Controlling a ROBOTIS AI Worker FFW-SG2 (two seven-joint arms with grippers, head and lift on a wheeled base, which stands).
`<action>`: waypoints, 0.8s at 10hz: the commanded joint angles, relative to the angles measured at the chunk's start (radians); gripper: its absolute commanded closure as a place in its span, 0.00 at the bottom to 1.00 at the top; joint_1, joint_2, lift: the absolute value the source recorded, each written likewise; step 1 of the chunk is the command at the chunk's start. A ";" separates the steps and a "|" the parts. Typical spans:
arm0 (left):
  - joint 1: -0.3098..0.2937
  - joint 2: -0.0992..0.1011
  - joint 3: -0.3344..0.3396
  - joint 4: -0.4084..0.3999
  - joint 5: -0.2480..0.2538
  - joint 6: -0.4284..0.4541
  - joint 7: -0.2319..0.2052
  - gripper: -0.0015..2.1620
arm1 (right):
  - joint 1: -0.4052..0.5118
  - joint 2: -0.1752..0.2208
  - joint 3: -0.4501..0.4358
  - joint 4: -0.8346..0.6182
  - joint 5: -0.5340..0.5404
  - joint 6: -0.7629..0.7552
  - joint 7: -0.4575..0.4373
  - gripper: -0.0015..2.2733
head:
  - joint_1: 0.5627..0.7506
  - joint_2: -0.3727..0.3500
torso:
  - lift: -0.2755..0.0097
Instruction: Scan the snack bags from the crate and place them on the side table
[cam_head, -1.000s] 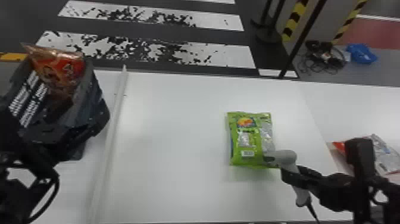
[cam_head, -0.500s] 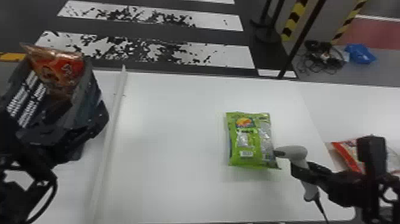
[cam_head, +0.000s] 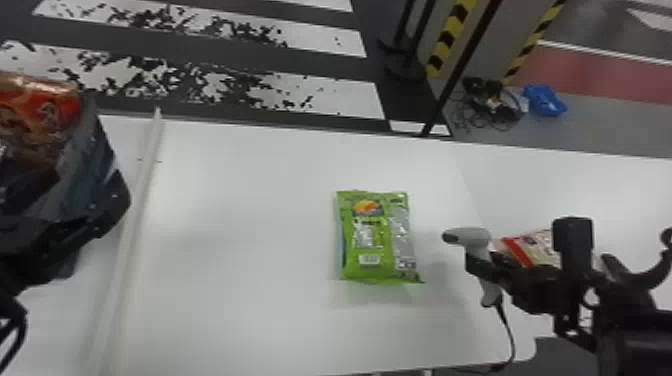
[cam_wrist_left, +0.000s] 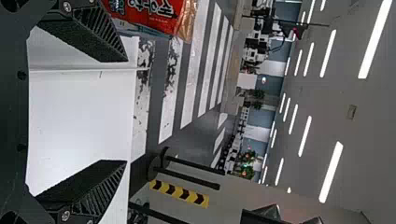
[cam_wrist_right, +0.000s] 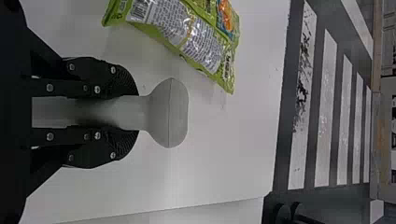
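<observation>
Okay, so your right gripper (cam_head: 486, 270) is clamped on the scanner (cam_head: 470, 237): in the right wrist view you've got a black finger (cam_wrist_right: 122, 86) on each side of its pale grey body, closed in only as far as that body lets them, and the rounded head pokes out past the tips. In the head view the cable (cam_head: 509, 327) dangles below that same claw. The green snack bag (cam_head: 372, 237) is lying on the white table (cam_head: 250, 240), near the scanner's head but apart from it, on the side of the claw toward your left arm. Past the claw on the other side, partly behind your right arm, there's a red-and-white bag (cam_head: 532, 246) on the side table (cam_head: 565, 185). Your left gripper (cam_head: 47, 240) is spread wide, fingers well apart, right by the dark crate (cam_head: 97, 165). The red-orange bag (cam_head: 37, 110) in there sits just beyond one of those fingers; can't tell you whether they touch.
</observation>
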 joint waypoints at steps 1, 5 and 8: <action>0.002 -0.003 0.000 -0.003 -0.002 0.004 0.000 0.05 | -0.036 -0.027 0.009 0.069 0.003 -0.028 -0.003 0.99 | 0.70 0.15 | 0.64; 0.003 -0.003 -0.006 -0.005 -0.005 0.004 0.005 0.05 | -0.091 -0.067 0.051 0.198 0.017 -0.087 -0.003 0.99 | 0.70 0.11 | 0.64; 0.005 -0.003 -0.006 -0.005 -0.005 0.004 0.005 0.05 | -0.113 -0.073 0.078 0.241 0.028 -0.099 -0.019 0.99 | 0.70 0.11 | 0.64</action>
